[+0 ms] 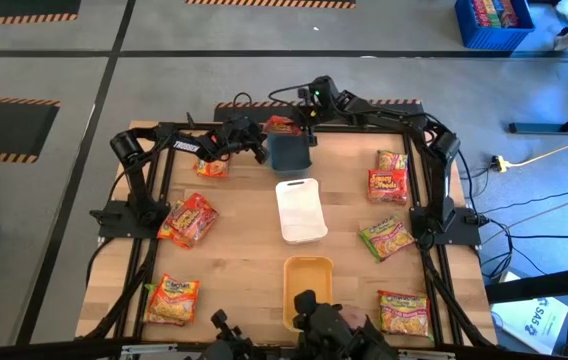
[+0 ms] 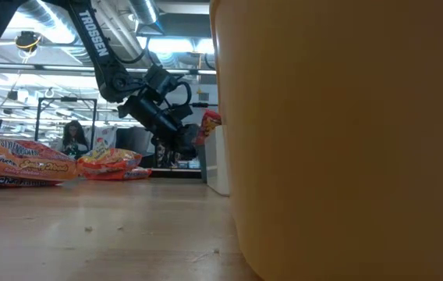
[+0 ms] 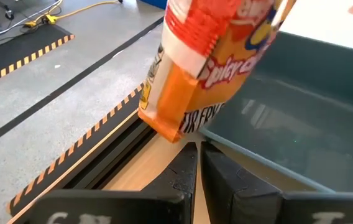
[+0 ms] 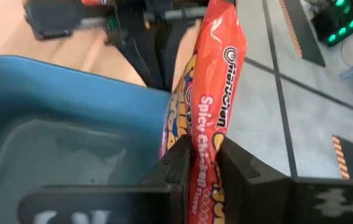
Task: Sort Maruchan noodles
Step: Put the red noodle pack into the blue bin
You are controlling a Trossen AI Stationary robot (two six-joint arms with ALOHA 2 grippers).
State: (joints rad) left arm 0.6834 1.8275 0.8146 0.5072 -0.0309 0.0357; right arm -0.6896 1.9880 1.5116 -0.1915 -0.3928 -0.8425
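The right gripper pinches a packet edge-on above the blue tray's 12 o'clock rim; it should move over the tray's middle before letting go. The left gripper, fingers closed and empty, waits at the tray's 9 o'clock. The packet is red-orange crinkly plastic, reading "Spicy Chicken".

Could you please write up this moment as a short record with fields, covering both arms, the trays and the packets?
right gripper: jaws shut on a red Spicy Chicken packet, held at the far rim of the blue-grey tray
left gripper: jaws shut, beside the blue-grey tray
white tray: table centre, nothing in it
orange-yellow tray: near edge
loose packets: several on the table's left side, four on its right
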